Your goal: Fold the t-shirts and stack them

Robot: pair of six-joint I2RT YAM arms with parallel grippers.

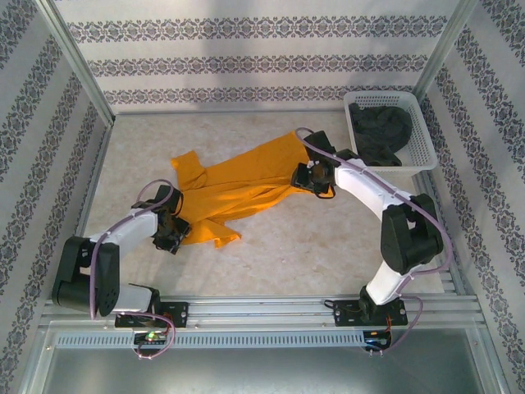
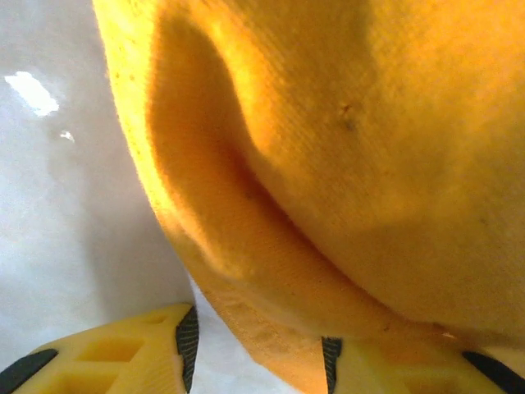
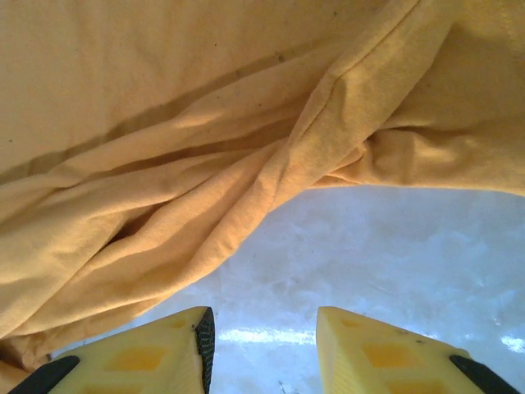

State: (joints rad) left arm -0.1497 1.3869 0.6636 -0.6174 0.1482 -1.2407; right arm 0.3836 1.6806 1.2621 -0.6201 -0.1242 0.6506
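Orange shirt (image 1: 246, 185) lies unfolded mid-table (image 1: 328, 246), twisted into a diagonal band. The cloth is bunched in long creases and one sleeve is splayed at the far-left end. Grey shirt (image 1: 381, 130) sits heaped in the white basket (image 1: 426, 156) at the far-right corner.

Left gripper (image 2: 258, 351) is at the orange shirt's near-left end, jaws partly apart. A thick hem fold dips between them, touching one finger, with table showing beside the other; not clamped.

Right gripper (image 3: 262, 336) is at the shirt's right end, jaws partly apart over bare table, holding nothing.

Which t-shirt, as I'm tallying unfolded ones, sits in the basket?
The dark charcoal t-shirt, bunched in the white basket; the mustard-orange t-shirt lies on the table.
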